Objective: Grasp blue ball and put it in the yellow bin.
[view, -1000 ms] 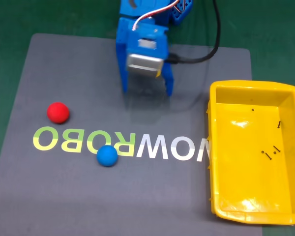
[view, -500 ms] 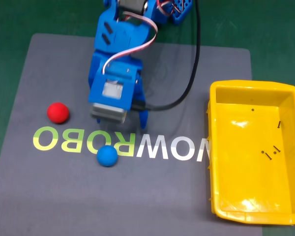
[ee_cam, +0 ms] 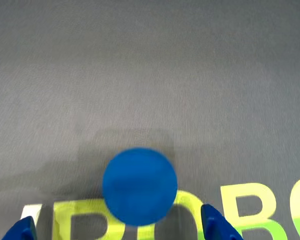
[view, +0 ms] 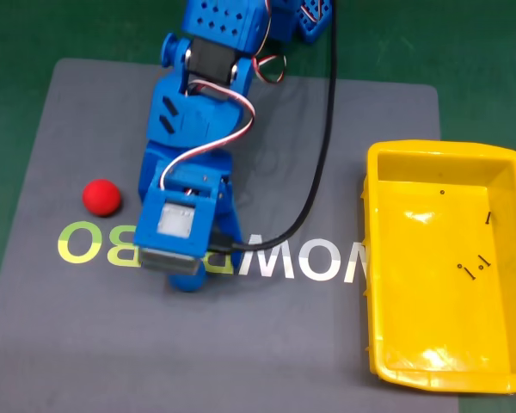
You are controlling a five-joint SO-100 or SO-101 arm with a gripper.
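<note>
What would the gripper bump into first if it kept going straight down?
Most likely the blue ball, which sits between the open fingers of the gripper on the gray mat.

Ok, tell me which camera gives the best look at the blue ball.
The wrist view: the blue ball sits whole and unobstructed on the grey mat, between the two fingertips of the open gripper. In the fixed view, the arm covers part of it.
</note>
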